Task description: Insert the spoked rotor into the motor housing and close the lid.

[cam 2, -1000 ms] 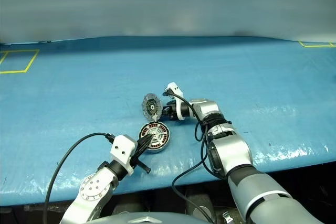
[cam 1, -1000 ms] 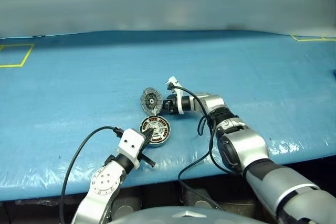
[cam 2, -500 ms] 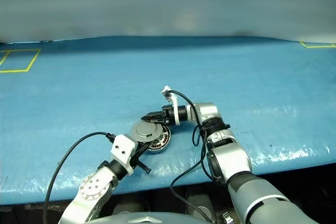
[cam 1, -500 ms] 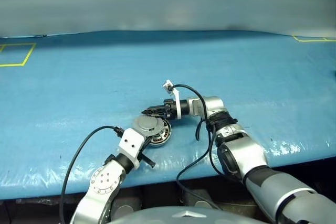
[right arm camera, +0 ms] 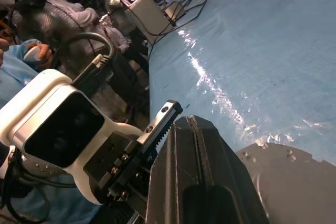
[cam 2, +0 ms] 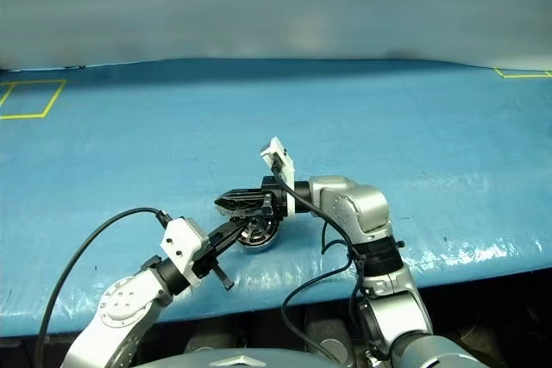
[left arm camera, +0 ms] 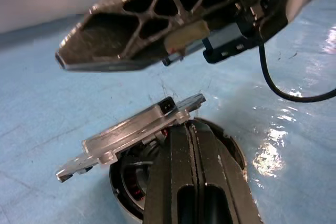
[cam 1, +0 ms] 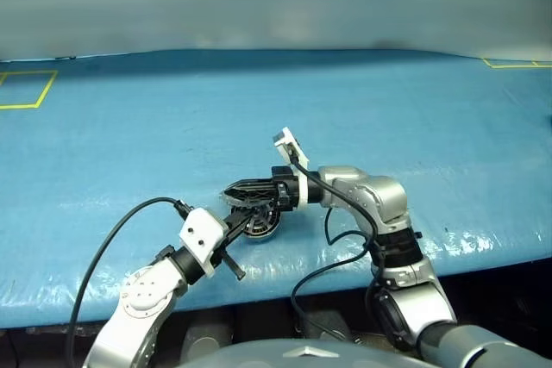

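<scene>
So the big change: a second ago the right gripper [cam 1: 231, 190] has the lid [left arm camera: 131, 132] pinched upright just beyond the motor housing [cam 1: 260, 227], and now the lid is out of its grip and lying on top of the housing, while that gripper has lifted away and hangs just above it with its jaws clenched on nothing. From the left wrist view the lid isn't seated though: it sits tilted, one edge up, with the copper windings showing in the gap underneath. The left gripper [cam 1: 243, 223] reaches in over the near rim of the housing, jaws clenched too, holding nothing; its tips are very close to the raised edge of the lid, can't tell if they touch. The spoked rotor I can't pick out, I'd guess it's already inside. Everything's mid-front of the blue worktop [cam 1: 129, 127]. My read: lid placed but not closed, it wants a push flat
</scene>
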{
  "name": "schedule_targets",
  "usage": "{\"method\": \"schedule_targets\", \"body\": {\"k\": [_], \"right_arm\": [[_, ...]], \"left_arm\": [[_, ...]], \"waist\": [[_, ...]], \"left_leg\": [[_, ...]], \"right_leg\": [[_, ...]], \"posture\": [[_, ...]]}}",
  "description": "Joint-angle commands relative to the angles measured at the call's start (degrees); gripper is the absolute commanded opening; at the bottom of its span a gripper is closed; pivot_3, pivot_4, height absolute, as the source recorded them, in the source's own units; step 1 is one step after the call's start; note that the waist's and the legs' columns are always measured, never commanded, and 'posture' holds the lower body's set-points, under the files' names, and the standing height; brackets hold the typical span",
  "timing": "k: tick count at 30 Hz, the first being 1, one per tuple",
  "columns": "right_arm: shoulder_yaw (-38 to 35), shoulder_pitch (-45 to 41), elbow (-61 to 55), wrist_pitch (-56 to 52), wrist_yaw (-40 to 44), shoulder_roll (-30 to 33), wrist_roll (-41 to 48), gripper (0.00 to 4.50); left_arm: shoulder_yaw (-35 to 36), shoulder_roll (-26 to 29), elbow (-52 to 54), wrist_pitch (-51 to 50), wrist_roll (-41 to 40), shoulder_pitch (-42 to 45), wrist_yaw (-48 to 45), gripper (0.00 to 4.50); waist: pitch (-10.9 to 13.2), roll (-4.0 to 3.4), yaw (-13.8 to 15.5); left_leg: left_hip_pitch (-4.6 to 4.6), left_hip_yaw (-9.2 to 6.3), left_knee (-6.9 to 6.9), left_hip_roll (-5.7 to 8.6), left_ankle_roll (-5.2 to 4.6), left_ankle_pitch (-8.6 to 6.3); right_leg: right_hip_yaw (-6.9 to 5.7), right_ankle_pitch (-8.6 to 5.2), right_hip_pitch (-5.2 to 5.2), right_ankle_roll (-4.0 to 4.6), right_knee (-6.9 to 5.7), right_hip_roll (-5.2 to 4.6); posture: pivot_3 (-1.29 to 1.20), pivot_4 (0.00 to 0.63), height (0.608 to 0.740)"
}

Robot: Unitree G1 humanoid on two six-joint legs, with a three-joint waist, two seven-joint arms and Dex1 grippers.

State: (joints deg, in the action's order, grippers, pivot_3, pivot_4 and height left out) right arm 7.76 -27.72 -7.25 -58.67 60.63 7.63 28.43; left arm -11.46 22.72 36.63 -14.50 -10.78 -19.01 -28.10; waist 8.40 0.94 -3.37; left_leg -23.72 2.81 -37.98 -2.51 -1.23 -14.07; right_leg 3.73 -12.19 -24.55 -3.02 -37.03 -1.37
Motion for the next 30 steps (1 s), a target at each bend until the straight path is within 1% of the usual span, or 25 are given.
{"method": "schedule_targets", "body": {"k": [1, 5, 7, 12, 15, 18, 21, 24, 25, 27, 30], "right_arm": [[-1.17, 1.79, -5.78, -1.31, -4.78, 0.26, 3.01, 0.01], [-1.31, 4.68, -10.03, -2.46, -10.39, 0.34, 4.38, 0.01], [-1.72, 5.99, -11.99, -2.33, -14.3, -0.22, 4.17, 0.01], [-2.61, 8.71, -17.03, -2.29, -20.93, -0.36, 5.59, 0.01], [-3.24, 10.62, -20.46, -0.89, -26.47, -1.42, 4.9, 0.01], [2.03, 13.49, -25.01, 4.27, -34.03, 1.19, -3.8, 0.01], [5.38, 17.06, -28.21, 6.0, -41.71, 0.66, -9.01, 0.01], [7.88, 19.84, -29.69, 7.11, -45.81, -0.49, -11.51, 0.61], [8.63, 20.41, -29.85, 7.42, -46.8, -0.66, -12.31, 0.92], [10.54, 21.22, -29.62, 7.94, -48.86, -1.39, -13.95, 1.59], [13.41, 21.29, -29.05, 8.89, -49.87, -0.98, -16.1, 2.59]], "left_arm": [[0.75, -0.37, 3.0, -0.59, -4.91, 1.02, -1.89, 0.0], [-0.08, 1.63, 2.26, -3.34, -7.82, 1.87, -4.67, 0.0], [-0.5, 2.97, 1.69, -5.72, -10.24, 1.84, -6.76, 0.0], [-0.74, 5.82, 1.59, -8.67, -16.21, 1.22, -12.15, 0.0], [1.14, 5.95, 2.33, -8.16, -20.24, -0.01, -14.1, 0.0], [4.17, 7.42, 2.87, -7.77, -21.06, -2.78, -13.82, 0.0], [7.46, 7.27, 2.42, -5.12, -19.69, -6.84, -12.38, 0.0], [10.59, 4.23, 1.73, -0.53, -17.23, -9.49, -9.04, 0.0], [11.36, 3.29, 1.47, 0.44, -16.75, -9.97, -8.02, 0.0], [12.16, 2.27, 0.45, 4.3, -12.91, -11.27, -6.71, 0.0], [12.44, 1.25, -0.39, 7.74, -10.18, -13.0, -5.98, 0.0]], "waist": [[0.0, 0.01, -0.03], [0.0, 0.01, -0.09], [0.0, 0.01, -0.1], [0.01, 0.02, -0.1], [0.01, 0.03, -0.1], [0.02, 0.01, -0.14], [0.01, 0.02, -0.19], [0.02, 0.03, -0.19], [0.02, 0.05, -0.14], [0.03, 0.09, -0.09], [0.03, 0.12, -0.14]], "left_leg": [[0.0, 0.01, 0.0, 0.0, 0.0, 0.0], [0.01, -0.02, 0.02, -0.05, 0.0, 0.0], [0.01, -0.03, 0.04, -0.06, 0.0, 0.0], [0.0, -0.03, 0.04, -0.05, 0.0, 0.0], [0.0, -0.01, 0.04, -0.04, 0.0, 0.0], [0.0, -0.01, 0.07, -0.06, 0.0, 0.0], [0.0, 0.01, 0.1, -0.05, 0.0, 0.0], [-0.01, 0.05, 0.14, -0.07, 0.01, 0.0], [-0.02, 0.04, 0.14, -0.1, 0.01, 0.0], [0.0, 0.03, 0.11, -0.11, 0.01, 0.0], [0.11, 0.02, 0.1, -0.15, 0.01, -0.01]], "right_leg": [[0.0, 0.0, 0.0, -0.01, 0.0, 0.0], [-0.01, -0.03, -0.01, -0.04, -0.02, 0.09], [0.0, -0.16, -0.02, -0.22, -0.03, 0.12], [0.03, -0.18, -0.02, -0.24, -0.01, 0.1], [0.04, -0.18, -0.03, -0.24, 0.02, 0.05], [0.03, -0.2, -0.06, -0.23, 0.03, 0.04], [0.03, -0.22, -0.08, -0.21, 0.05, 0.02], [0.07, -0.23, -0.13, -0.2, 0.07, 0.0], [0.06, -0.23, -0.13, -0.2, 0.08, -0.02], [0.06, -0.23, -0.12, -0.21, 0.1, -0.04], [0.06, -0.23, -0.21, -0.21, 0.15, -0.12]], "posture": [[0.0, 0.15, 0.74], [0.0, 0.15, 0.74], [0.0, 0.15, 0.74], [0.0, 0.15, 0.74], [0.0, 0.15, 0.74], [0.0, 0.15, 0.74], [0.0, 0.15, 0.74], [0.0, 0.15, 0.74], [0.0, 0.15, 0.74], [0.0, 0.15, 0.74], [0.0, 0.15, 0.74]]}}
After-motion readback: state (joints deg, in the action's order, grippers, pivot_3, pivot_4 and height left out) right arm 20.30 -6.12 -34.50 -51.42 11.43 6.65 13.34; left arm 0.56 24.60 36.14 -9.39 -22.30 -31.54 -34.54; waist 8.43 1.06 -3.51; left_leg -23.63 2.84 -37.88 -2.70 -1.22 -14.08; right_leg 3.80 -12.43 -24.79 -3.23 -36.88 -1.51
